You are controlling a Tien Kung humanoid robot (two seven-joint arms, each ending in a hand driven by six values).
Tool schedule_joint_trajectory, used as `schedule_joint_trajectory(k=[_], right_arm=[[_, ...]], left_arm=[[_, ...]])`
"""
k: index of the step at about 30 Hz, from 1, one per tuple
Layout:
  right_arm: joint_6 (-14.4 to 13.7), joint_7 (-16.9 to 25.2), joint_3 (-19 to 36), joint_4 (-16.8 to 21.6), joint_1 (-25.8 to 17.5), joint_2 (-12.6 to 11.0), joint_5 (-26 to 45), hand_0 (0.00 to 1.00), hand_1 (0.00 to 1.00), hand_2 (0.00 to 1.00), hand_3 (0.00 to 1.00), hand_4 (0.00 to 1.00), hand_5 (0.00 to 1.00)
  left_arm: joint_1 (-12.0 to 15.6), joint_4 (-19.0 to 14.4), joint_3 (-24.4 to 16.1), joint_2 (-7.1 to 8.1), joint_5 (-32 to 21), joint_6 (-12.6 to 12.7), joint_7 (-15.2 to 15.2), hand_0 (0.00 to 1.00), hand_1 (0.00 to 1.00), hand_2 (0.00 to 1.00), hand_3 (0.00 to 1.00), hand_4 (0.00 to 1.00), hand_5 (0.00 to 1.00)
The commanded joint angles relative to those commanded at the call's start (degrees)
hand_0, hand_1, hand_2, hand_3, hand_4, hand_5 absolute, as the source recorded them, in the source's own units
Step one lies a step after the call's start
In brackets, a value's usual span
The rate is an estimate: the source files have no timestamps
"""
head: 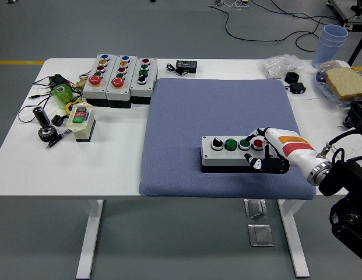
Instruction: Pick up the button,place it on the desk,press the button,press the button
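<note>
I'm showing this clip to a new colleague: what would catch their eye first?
Probably the right hand, white with orange stripes, reaching in from the right onto the red-button end of a grey button box lying on the blue mat. After that, the three upright button boxes lined up at the table's far left, beside a clutter of small tools.

The right arm (338, 175) enters from the lower right of the frame, its white-and-orange forearm angled up and leftward toward centre right. The right robot hand (263, 153) is extended with its dark fingers (257, 163) curled downward, one fingertip reaching left ahead of the others.
</note>
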Motion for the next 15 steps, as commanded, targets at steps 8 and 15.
schedule_joint_trajectory(k=[8,15], right_arm=[[0.5,-0.2,-1.1,-1.5,0.9,1.1,0.2,0.092,0.002,0.192,0.662,0.640,0.359],[0.6,-0.1,-1.3,-2.2,0.8,1.3,0.5,0.092,0.002,0.192,0.660,0.639,0.358]], left_arm=[[-0.4,0.0,-0.1,0.07,-0.3,0.0,0.0,0.646,0.609,0.602,0.565,0.307,0.859],[-0.6,0.0,0.0,0.09,-0.6,0.1,0.0,0.646,0.608,0.602,0.565,0.307,0.858]])
